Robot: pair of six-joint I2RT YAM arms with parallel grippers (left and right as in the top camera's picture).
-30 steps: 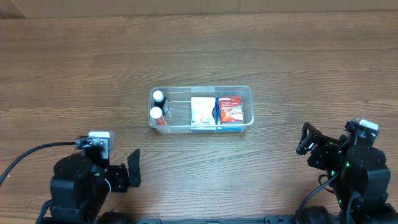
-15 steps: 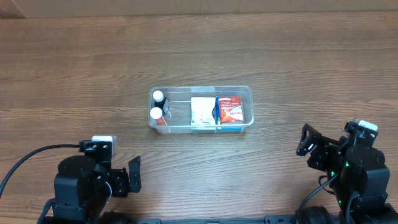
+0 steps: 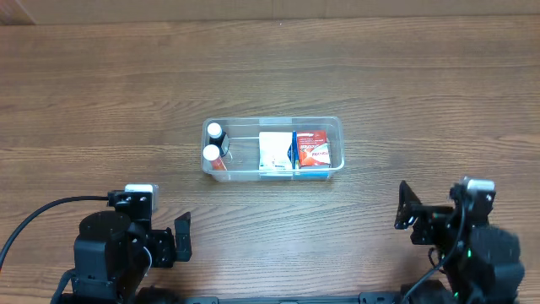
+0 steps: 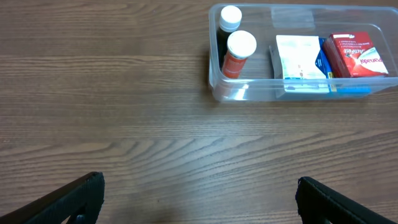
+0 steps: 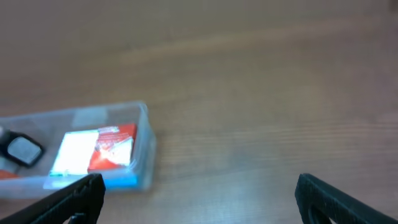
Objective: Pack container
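The clear plastic container (image 3: 333, 128) sits mid-table. Inside it are two white-capped bottles (image 3: 211, 153) at the left end, a white box (image 3: 273, 152) in the middle and a red box (image 3: 313, 148) on a blue one at the right. It also shows in the left wrist view (image 4: 214, 87) and, blurred, in the right wrist view (image 5: 144, 143). My left gripper (image 3: 180, 237) is open and empty near the front edge, well left of the container. My right gripper (image 3: 408, 219) is open and empty at the front right.
The wooden table (image 3: 101, 101) runs bare round the container. A black cable (image 3: 34, 215) trails from the left gripper at the front left.
The right arm has swung left and forward, its gripper now nearer the table's middle; its wrist view is motion-blurred. The left arm drew back a second ago and has since stayed still.
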